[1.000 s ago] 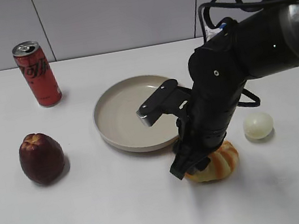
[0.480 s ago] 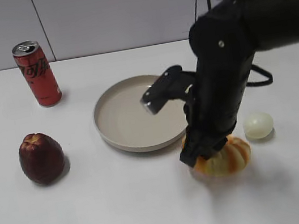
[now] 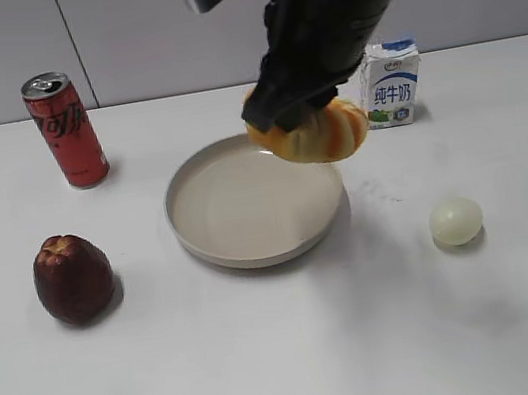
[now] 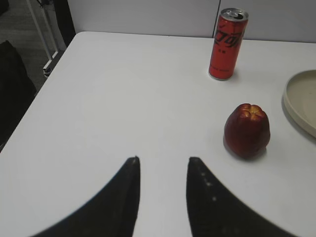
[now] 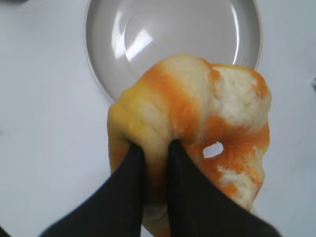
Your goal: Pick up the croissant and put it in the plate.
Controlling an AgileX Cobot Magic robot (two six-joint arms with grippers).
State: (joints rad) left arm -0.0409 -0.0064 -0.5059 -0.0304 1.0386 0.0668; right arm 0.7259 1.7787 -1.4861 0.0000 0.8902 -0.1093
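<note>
My right gripper (image 3: 295, 111) is shut on the croissant (image 3: 319, 134), an orange and cream striped bun, and holds it in the air above the far right part of the plate (image 3: 199, 231). In the right wrist view the jaws (image 5: 153, 146) pinch a fold of the croissant (image 5: 197, 113), with the beige plate (image 5: 98, 69) below. My left gripper (image 4: 160, 160) is open and empty over bare table, to the left of the maroon fruit; it is out of the exterior view. The plate's edge (image 4: 296, 106) shows at the right of the left wrist view.
A red soda can (image 3: 65, 129) stands at the back left and a dark maroon fruit (image 3: 73, 278) left of the plate. A pale egg-like ball (image 3: 456, 222) lies at the right. A milk carton (image 3: 391, 83) stands behind the plate.
My right gripper has lifted the croissant off the table in front of the plate and carried it up and back, over the plate. The milk carton has come into sight.
</note>
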